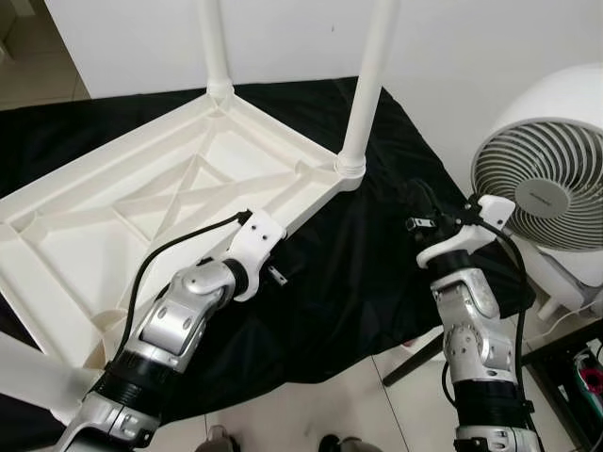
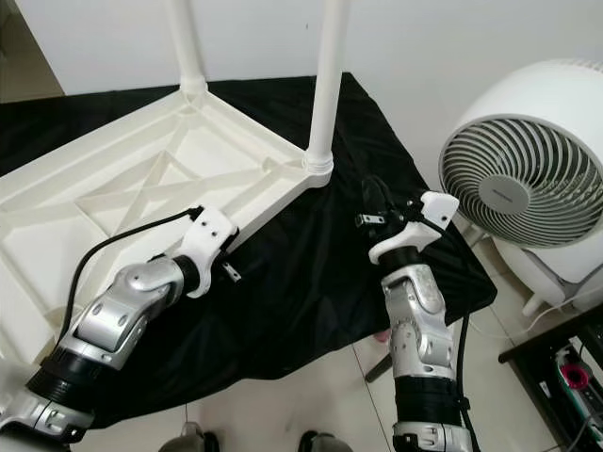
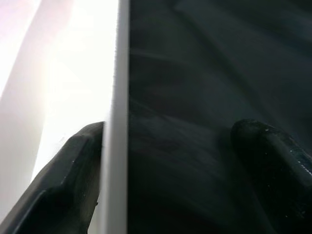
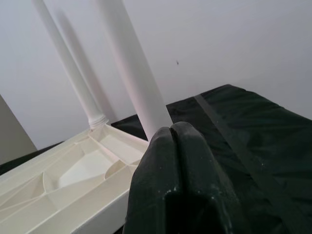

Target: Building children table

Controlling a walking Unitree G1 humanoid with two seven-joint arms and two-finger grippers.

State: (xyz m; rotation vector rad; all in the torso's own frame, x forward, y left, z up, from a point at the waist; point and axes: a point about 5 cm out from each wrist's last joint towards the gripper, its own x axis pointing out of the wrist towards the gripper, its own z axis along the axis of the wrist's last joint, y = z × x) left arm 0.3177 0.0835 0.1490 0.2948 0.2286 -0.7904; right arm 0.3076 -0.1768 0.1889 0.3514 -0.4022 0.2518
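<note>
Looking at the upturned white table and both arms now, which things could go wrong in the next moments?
1. The left claw has its fingers astride the thin rim of the tabletop; a sideways pull might drag or tilt the table on the black cloth.
2. Two legs stand upright in corner sockets; such a jolt could loosen them.
3. The fan stands close beside the right claw, which could strike it.

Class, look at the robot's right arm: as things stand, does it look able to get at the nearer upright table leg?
Probably yes. The right gripper, fingers shut, hovers over the black cloth beside the nearer leg, with nothing between them. The left gripper straddles the tabletop's rim.
</note>
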